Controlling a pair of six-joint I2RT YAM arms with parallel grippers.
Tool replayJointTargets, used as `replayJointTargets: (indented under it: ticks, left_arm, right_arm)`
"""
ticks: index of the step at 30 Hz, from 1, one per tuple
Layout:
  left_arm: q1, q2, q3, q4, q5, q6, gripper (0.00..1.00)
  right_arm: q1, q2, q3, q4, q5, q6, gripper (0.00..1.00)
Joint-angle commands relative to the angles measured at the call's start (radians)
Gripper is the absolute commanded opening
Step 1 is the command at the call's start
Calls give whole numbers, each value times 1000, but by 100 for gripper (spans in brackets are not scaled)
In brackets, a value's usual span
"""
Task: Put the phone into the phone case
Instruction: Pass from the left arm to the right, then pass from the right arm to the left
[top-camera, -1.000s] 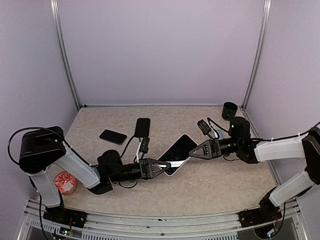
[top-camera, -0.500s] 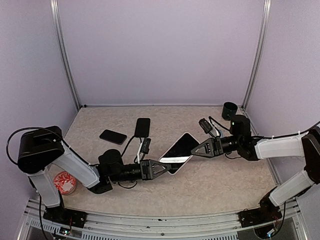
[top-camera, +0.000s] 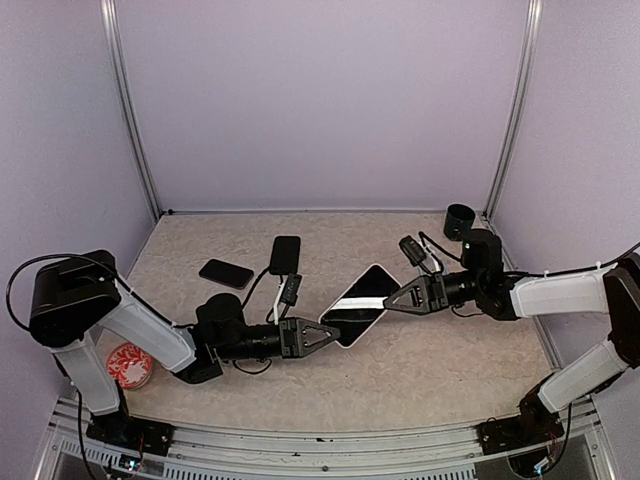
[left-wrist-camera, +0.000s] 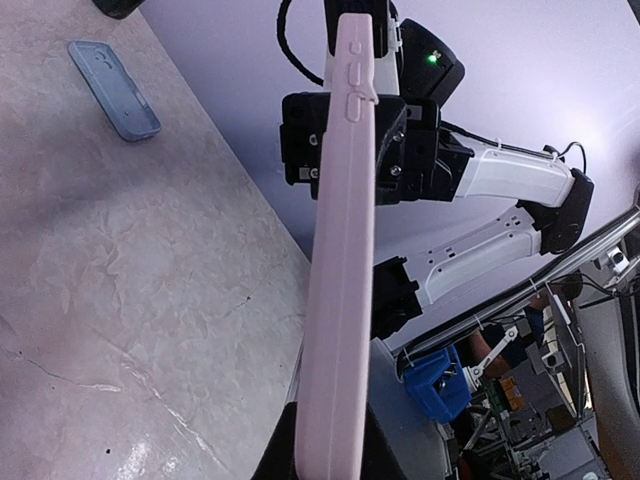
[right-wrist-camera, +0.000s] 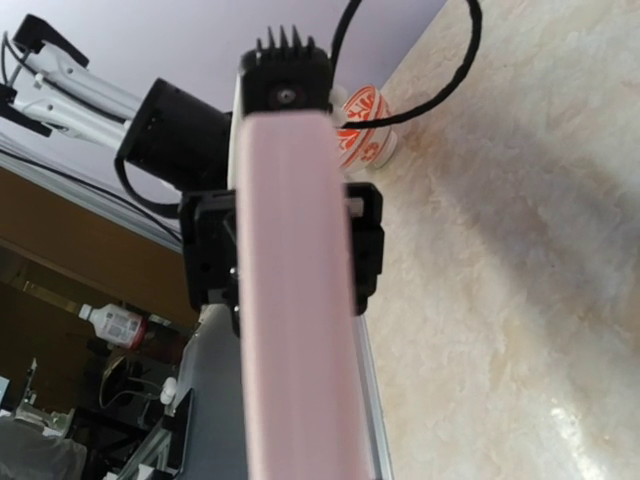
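Above the middle of the worktop (top-camera: 440, 370), the phone (top-camera: 358, 305) is being grasped at both ends by the left claw (top-camera: 325, 333) and right claw (top-camera: 393, 300), its long axis running near-left to far-right.

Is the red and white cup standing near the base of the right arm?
No, the top view shows the red and white cup by the left arm's base, at the near left corner of the table.

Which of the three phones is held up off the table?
The pale-edged phone, clamped between the left end effector and the right end effector. The near black phone and far black phone lie flat on the table.
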Motion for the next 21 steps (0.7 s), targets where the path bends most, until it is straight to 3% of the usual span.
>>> replayJointTargets:
  ticks: [1, 3, 8, 14, 21]
  left_arm:
    - [7, -17, 47, 11, 43, 23, 5]
    - [6, -13, 54, 7, 45, 20, 0]
    - [14, 4, 58, 39, 26, -17, 0]
    - [41, -23, 43, 80, -60, -57, 0]
    - [80, -64, 91, 30, -137, -68, 0]
  right_arm:
    - [-18, -3, 45, -40, -14, -49, 10]
    - [-18, 1, 54, -49, -15, -56, 10]
    - [-18, 20, 55, -30, -8, -44, 15]
    - [-19, 2, 44, -22, 65, -25, 52]
    - [-26, -34, 48, -111, 166, -50, 68]
